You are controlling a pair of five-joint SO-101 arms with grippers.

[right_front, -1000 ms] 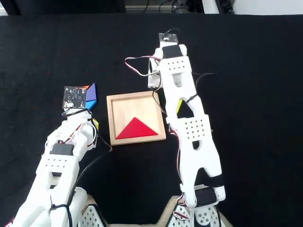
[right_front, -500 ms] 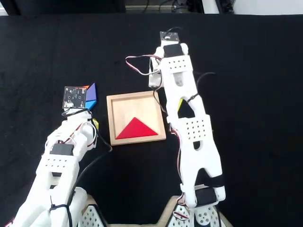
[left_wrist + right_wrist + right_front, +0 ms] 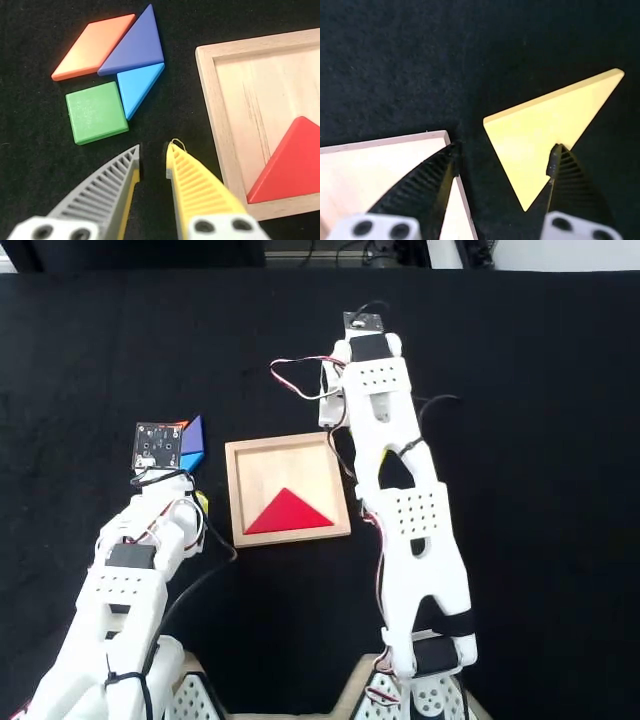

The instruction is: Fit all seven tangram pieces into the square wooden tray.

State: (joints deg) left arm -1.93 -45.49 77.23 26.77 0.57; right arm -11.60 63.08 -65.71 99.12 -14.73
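The square wooden tray (image 3: 262,468) lies between the arms with a red triangle (image 3: 288,512) in its near half. Beside the tray's left side, my left gripper (image 3: 154,150) hangs slightly open, nothing between its fingers. Just beyond it lie a green square (image 3: 96,112), a light blue triangle (image 3: 139,86), a dark blue triangle (image 3: 135,45) and an orange parallelogram (image 3: 92,46). My right gripper (image 3: 504,150) is open at the tray's far right corner (image 3: 420,140). One finger stands by that corner, the other over a yellow triangle (image 3: 545,127) on the cloth.
Black cloth covers the table (image 3: 520,440). The right arm (image 3: 405,510) stretches along the tray's right side and hides most of the yellow triangle (image 3: 383,461) from above. Loose wires (image 3: 300,375) hang near the tray's far edge.
The right arm has shifted slightly to the right and towards the near side. The left arm and the pieces have stayed put.
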